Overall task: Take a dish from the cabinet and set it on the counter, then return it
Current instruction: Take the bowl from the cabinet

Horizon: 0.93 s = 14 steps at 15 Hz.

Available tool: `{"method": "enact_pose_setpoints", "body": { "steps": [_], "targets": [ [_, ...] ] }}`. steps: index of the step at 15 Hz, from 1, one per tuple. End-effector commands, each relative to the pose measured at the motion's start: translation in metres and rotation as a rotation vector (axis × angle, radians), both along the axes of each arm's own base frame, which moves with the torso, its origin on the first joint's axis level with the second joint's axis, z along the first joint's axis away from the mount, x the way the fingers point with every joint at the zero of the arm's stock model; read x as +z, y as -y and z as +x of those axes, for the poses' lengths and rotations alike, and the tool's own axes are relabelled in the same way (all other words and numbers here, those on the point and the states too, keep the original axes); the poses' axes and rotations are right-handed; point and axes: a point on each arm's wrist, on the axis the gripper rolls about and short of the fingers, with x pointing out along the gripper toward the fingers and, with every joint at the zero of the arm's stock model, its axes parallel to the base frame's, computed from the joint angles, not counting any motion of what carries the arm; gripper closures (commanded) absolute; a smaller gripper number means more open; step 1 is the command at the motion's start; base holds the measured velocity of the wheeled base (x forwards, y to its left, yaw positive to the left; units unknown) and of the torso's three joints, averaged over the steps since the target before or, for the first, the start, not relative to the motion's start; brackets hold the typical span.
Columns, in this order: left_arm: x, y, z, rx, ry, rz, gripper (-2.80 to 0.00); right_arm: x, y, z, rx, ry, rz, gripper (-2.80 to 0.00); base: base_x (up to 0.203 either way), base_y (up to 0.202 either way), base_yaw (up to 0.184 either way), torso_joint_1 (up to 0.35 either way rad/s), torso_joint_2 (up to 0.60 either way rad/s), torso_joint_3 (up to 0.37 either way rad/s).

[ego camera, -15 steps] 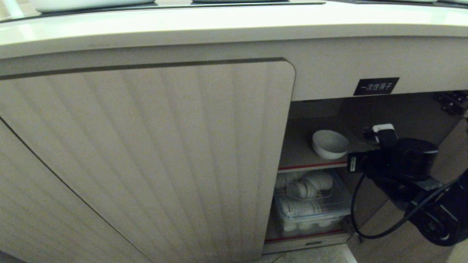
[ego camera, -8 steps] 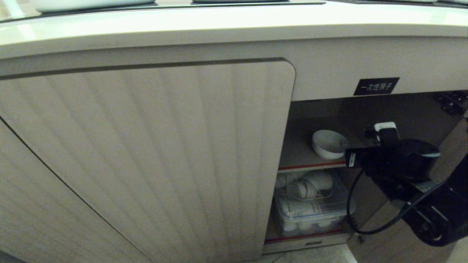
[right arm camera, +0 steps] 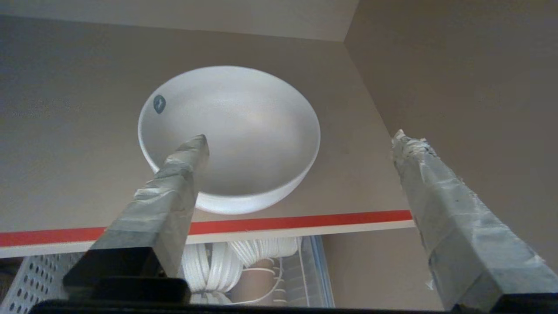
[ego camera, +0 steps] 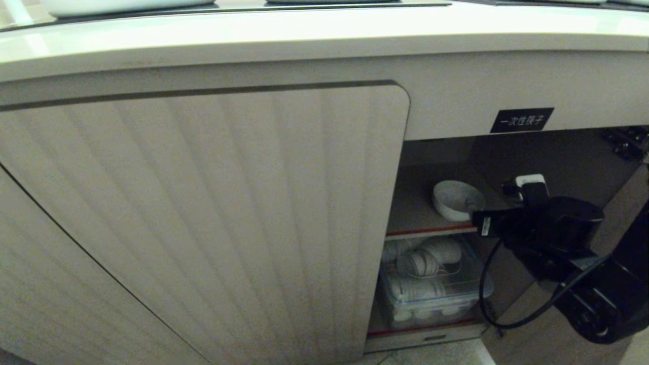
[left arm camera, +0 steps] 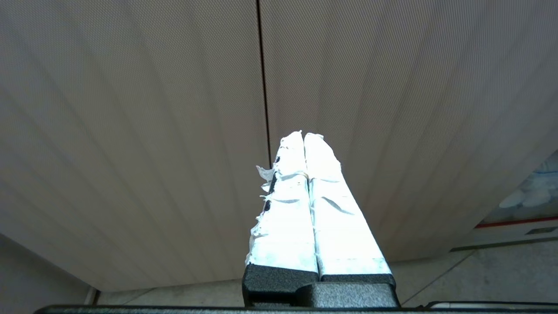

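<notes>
The dish (ego camera: pixel 456 200), a small white bowl, sits upright on the upper red-edged shelf (ego camera: pixel 431 231) inside the open side of the cabinet (ego camera: pixel 203 203). In the right wrist view the dish (right arm camera: pixel 229 135) lies just past the shelf's front edge. My right gripper (right arm camera: pixel 301 138) is open wide in front of it and holds nothing. One taped finger (right arm camera: pixel 174 187) overlaps the dish's near rim; the other stands well clear to its side. In the head view the right gripper (ego camera: pixel 522 185) hovers at the shelf's right end. My left gripper (left arm camera: pixel 304 136) is shut and empty, facing the ribbed doors. The counter (ego camera: pixel 304 35) runs above.
On the lower shelf stands a clear bin (ego camera: pixel 431 289) with several stacked white dishes. A black label (ego camera: pixel 521 120) sits above the opening, with a hinge (ego camera: pixel 626 142) at its upper right. The closed ribbed door's edge borders the opening on the left. A black cable (ego camera: pixel 487 299) hangs below my right wrist.
The dish was upright a second ago and still sits level on the shelf. My right wrist has shifted slightly left. The view itself has not moved.
</notes>
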Motion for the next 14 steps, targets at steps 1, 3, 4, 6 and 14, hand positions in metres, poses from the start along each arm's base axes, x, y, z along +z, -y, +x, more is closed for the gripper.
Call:
{"method": "enact_pose_setpoints", "body": {
  "steps": [1, 3, 4, 6, 14],
  "targets": [
    [0.0, 0.0, 0.0, 0.0, -0.001, 0.0, 0.0, 0.003, 0.0, 0.0, -0.002, 0.038, 0.008, -2.8, 0.0, 0.0, 0.0, 0.0, 0.0, 0.0],
    [0.0, 0.0, 0.0, 0.0, 0.0, 0.0, 0.0, 0.003, 0.0, 0.0, -0.002, 0.038, 0.007, -2.8, 0.0, 0.0, 0.0, 0.0, 0.0, 0.0],
    [0.0, 0.0, 0.0, 0.0, -0.001, 0.0, 0.0, 0.003, 0.0, 0.001, -0.002, 0.038, 0.009, -2.8, 0.0, 0.0, 0.0, 0.0, 0.0, 0.0],
    [0.0, 0.0, 0.0, 0.0, 0.0, 0.0, 0.0, -0.001, 0.0, 0.003, -0.004, 0.028, 0.007, -2.8, 0.0, 0.0, 0.0, 0.0, 0.0, 0.0],
    [0.0, 0.0, 0.0, 0.0, -0.001, 0.0, 0.0, 0.004, 0.022, 0.011, -0.076, 0.059, 0.025, -2.8, 0.0, 0.0, 0.0, 0.0, 0.0, 0.0]
  ]
}}
